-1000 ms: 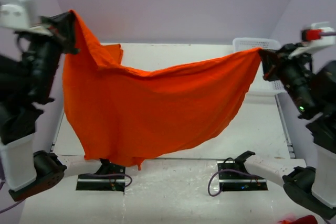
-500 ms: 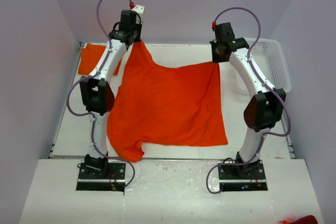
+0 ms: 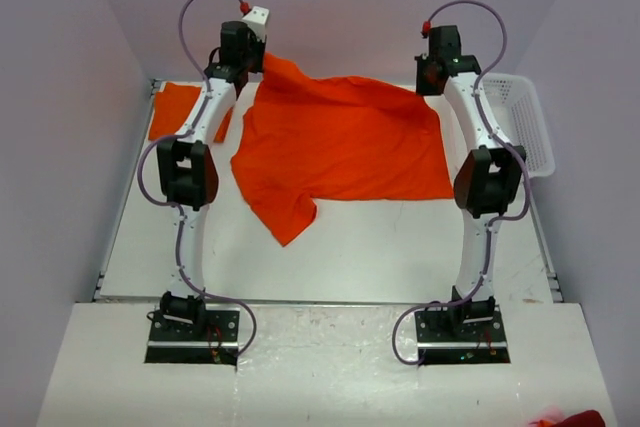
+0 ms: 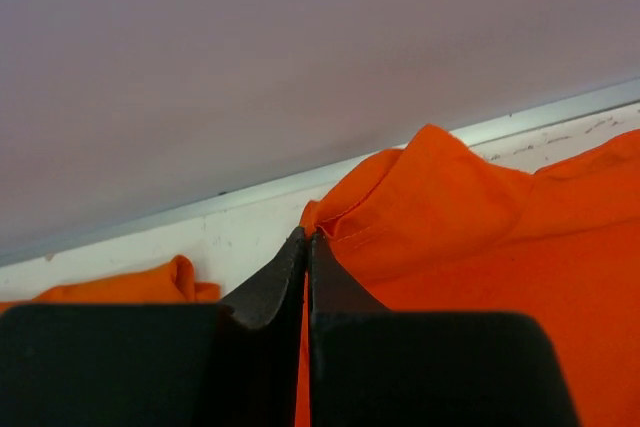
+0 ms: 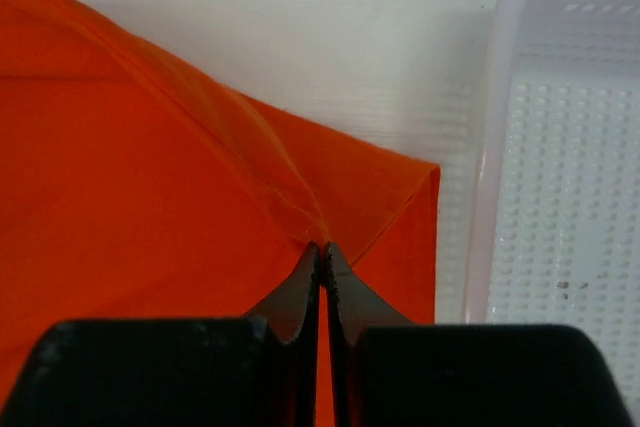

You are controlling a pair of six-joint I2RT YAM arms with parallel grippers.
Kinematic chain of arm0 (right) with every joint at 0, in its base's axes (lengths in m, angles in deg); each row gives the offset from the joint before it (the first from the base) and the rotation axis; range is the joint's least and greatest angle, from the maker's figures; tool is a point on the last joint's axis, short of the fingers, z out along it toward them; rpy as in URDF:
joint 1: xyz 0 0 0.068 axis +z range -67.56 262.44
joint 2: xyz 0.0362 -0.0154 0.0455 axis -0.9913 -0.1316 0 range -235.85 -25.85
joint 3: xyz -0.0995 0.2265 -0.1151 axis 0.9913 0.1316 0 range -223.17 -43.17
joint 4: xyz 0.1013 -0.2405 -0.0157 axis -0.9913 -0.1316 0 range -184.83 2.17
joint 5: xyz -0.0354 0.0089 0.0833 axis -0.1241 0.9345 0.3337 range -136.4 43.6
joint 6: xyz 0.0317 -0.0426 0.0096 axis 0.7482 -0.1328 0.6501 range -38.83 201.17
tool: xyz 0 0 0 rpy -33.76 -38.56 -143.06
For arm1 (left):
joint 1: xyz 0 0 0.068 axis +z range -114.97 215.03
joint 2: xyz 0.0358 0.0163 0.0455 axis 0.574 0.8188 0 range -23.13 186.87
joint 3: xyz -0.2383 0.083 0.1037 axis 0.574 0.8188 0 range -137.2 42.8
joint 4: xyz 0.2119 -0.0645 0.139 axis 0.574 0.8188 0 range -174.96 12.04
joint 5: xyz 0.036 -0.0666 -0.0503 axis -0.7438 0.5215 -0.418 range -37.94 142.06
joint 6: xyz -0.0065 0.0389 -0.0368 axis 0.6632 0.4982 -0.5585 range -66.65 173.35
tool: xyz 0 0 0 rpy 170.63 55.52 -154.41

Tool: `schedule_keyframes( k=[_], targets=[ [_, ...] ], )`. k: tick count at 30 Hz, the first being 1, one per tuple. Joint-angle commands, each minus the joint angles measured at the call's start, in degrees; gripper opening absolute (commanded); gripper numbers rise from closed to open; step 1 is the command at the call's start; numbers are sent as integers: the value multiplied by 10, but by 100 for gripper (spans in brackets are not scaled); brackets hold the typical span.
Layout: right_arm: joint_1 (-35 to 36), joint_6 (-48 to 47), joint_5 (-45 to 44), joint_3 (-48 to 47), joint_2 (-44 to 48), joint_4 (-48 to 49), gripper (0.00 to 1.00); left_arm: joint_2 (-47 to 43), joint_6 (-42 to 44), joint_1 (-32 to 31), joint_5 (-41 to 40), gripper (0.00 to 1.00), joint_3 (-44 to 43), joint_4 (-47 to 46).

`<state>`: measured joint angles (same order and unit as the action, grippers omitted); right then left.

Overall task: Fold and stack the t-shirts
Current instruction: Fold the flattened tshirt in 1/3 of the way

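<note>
The left fingers (image 4: 306,247) are pressed together on a corner fold of a bright orange short-sleeved cloth t-shirt (image 3: 345,142). The right fingers (image 5: 320,259) pinch its other far corner just as tightly. The shirt stretches between the two pairs and spreads over the white bench (image 3: 380,247) — one sleeve trailing towards the arm bases. A second orange t-shirt (image 3: 180,112) lies left of the left fingers — a white plastic lattice basket (image 3: 525,122) sits just right of the right ones.
</note>
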<state>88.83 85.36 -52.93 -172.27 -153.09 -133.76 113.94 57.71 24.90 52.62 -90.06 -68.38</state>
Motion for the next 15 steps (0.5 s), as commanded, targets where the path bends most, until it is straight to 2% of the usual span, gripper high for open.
schedule_keyframes(
  k=[1,6,11,15],
  targets=[
    [1,-11,20,-31,-21,15,0,-8,17,2,36,0,16,-66],
    [-5,-4,0,-77,-62,16,0,-18,2,-5,87,0,31,-72],
    [-24,-15,-37,-94,-82,35,0,-35,6,-32,91,0,73,-73],
    [-46,-26,-50,-87,-86,67,0,-71,-1,-46,74,0,139,-88]
  ],
)
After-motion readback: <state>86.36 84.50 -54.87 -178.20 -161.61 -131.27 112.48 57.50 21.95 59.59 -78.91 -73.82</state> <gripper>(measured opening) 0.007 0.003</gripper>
